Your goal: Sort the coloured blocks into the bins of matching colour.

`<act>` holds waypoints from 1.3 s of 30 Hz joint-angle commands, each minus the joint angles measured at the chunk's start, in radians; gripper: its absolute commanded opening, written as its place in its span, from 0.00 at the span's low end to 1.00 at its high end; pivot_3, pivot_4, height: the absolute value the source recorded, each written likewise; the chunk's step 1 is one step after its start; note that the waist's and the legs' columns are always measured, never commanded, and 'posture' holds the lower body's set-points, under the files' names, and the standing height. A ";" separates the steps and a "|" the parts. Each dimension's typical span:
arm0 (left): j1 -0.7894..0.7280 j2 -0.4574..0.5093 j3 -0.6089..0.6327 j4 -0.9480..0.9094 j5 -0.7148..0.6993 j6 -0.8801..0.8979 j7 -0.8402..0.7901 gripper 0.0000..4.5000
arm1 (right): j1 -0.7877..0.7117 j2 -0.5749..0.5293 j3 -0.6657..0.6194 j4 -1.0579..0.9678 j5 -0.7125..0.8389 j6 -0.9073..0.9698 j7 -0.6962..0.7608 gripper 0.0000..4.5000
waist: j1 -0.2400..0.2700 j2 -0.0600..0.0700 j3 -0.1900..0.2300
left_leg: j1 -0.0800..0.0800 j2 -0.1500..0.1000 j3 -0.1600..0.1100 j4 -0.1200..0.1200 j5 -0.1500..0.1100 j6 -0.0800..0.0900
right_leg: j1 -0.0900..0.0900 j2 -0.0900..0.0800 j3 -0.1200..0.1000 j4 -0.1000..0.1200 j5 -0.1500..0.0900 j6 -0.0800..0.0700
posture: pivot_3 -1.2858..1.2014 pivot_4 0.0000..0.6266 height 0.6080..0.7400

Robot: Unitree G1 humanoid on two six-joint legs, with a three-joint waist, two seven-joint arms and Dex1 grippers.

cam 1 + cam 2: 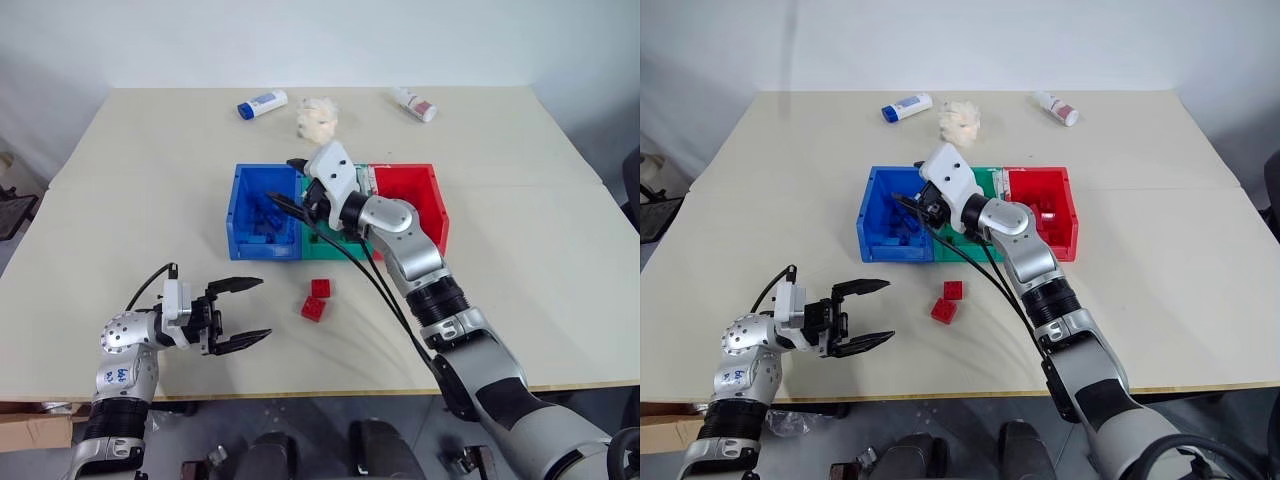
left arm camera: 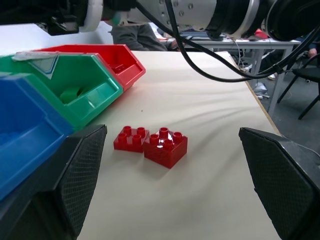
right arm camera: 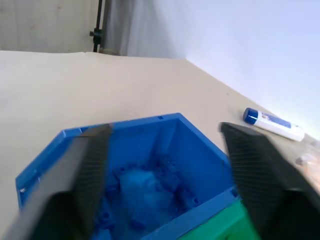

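red's what's left out on the table (image 1: 560, 300): two red blocks (image 1: 317, 299) sitting side by side, touching, just in front of the green bin (image 2: 75, 82). the pair's long line runs roughly toward the bins and back. they lie a bit ahead and to the right of the left gripper (image 1: 240, 313), which hovers low with its fingers spread wide and nothing in them, pointed pretty much at the blocks, so i'd say that arm has the easy reach. the right gripper (image 1: 290, 182) is up over the blue bin (image 1: 240, 215), fingers apart and empty, with blue blocks (image 1: 266, 217) piled in the bin below it. red bin (image 1: 415, 195) sits at the far right of the row, so the right arm and its cables hang across the path there. further back: two white bottles (image 1: 262, 103) and a fluffy wad (image 1: 317, 117), well clear.
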 commanded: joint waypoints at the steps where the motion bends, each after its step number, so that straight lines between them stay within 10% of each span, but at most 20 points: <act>1: 0.005 0.008 0.016 -0.028 -0.023 -0.012 0.001 1.00 | 0.063 -0.063 -0.003 -0.166 0.065 0.036 0.138 1.00 | 0.001 0.000 0.000 | 0.000 0.000 -0.001 0.000 0.000 0.000 | 0.000 0.000 0.000 0.000 0.000 0.000 | 0.52 0.24 1.00; 23: -0.032 0.016 0.010 0.034 -0.021 -0.005 -0.043 1.00 | 0.671 -0.733 -0.340 -0.679 0.379 0.293 0.577 1.00 | 0.040 0.000 0.001 | -0.001 0.001 -0.002 -0.001 0.000 0.000 | 0.006 -0.001 -0.002 -0.018 0.000 0.000 | 0.52 0.24 1.00; 39: -0.009 0.024 0.005 -0.014 0.052 -0.012 0.062 1.00 | 0.773 -0.745 -0.381 -0.771 0.401 0.333 0.496 1.00 | 0.050 0.000 0.001 | 0.000 0.001 -0.002 -0.001 0.001 0.000 | 0.008 -0.001 -0.003 -0.019 0.000 0.000 | 0.52 0.24 1.00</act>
